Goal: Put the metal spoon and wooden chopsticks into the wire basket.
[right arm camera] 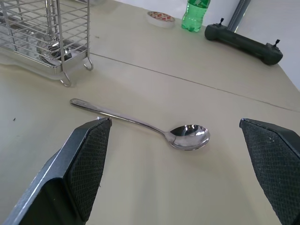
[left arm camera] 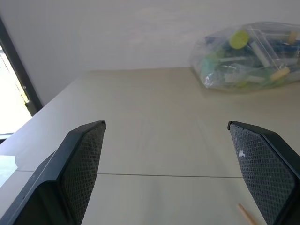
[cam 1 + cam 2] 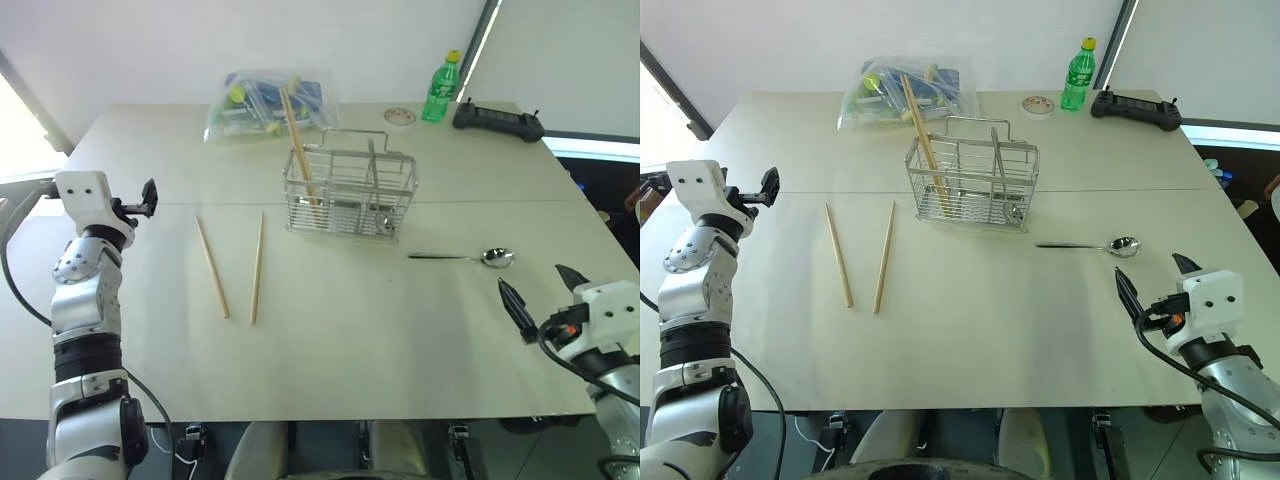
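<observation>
Head view: the wire basket [image 3: 350, 192] sits upper centre with two sticks already in it; two wooden chopsticks [image 3: 232, 267] lie lower left, the metal spoon [image 3: 462, 257] right.

Left wrist view: the left gripper [image 2: 171, 173] gapes empty.

Right wrist view: the right gripper [image 1: 187, 176], fingers apart, frames the spoon for pickup.

Beside the silvery wire basket [image 3: 350, 193] lie pale tan wooden chopsticks [image 3: 233, 267] and a shiny silver metal spoon [image 3: 462, 257]; behind it stands a green bottle [image 3: 440, 90].

Glossy metal spoon [image 1: 150, 127]; matt wooden chopsticks [image 3: 232, 268].
</observation>
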Motion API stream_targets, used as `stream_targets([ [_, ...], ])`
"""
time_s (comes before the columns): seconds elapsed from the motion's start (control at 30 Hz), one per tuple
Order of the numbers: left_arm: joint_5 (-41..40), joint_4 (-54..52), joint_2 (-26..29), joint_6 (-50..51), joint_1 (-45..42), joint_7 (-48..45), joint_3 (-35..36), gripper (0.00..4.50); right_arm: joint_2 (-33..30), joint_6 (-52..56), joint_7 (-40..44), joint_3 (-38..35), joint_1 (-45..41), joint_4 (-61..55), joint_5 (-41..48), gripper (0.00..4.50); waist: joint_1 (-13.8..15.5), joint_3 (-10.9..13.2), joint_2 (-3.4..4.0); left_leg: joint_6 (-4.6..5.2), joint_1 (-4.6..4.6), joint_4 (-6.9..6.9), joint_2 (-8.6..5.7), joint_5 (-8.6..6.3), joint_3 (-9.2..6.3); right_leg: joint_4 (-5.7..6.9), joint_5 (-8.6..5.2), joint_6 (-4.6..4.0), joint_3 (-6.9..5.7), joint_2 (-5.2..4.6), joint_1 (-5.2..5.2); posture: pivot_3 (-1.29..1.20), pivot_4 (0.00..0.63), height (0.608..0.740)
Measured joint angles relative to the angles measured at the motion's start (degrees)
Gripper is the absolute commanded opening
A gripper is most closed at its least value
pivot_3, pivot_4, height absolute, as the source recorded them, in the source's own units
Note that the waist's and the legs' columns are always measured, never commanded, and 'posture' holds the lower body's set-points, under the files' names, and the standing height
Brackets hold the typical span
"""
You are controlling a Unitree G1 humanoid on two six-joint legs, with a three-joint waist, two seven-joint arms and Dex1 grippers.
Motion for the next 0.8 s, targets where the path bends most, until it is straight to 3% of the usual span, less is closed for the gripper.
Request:
stream_targets([
  [0.23,-1.3,-3.7,0.4,2.4,1.3,-2.8,-0.2,4.4,-2.6,0.1,1.1,0.0,-2.2,1.8,-0.2,4.5,-0.1,0.0,0.01,0.0,0.0,0.0,0.0,0.0,0.02,0.0,0.02,-0.02,0.01,0.0,0.0,0.0,0.15,0.69],
  [0.43,-7.8,-11.7,2.9,11.3,2.7,-12.3,-1.9,4.4,-10.2,2.4,4.9,0.1,-7.7,4.9,-0.1,4.5,-0.1,0.0,-0.01,0.01,-0.01,0.07,0.0,0.01,0.03,0.01,0.01,-0.07,0.0,0.0,0.02,0.0,0.15,0.69],
  [0.67,-21.4,-31.3,14.6,24.9,7.4,-35.1,-10.6,4.4,-26.5,3.3,20.4,6.1,-21.0,13.8,1.5,4.5,-0.4,0.2,0.18,0.02,-0.02,0.01,0.05,0.0,0.15,-0.22,0.01,-0.17,-0.01,0.01,0.05,0.0,0.15,0.69],
  [0.8,-24.9,-35.4,17.3,28.2,7.2,-41.1,-12.8,4.4,-31.3,2.5,30.6,13.5,-30.1,21.0,1.4,4.5,-0.3,0.3,0.29,0.03,-0.04,-0.09,0.06,0.0,0.16,-0.47,0.03,-0.19,-0.08,0.01,0.13,0.0,0.15,0.69],
])
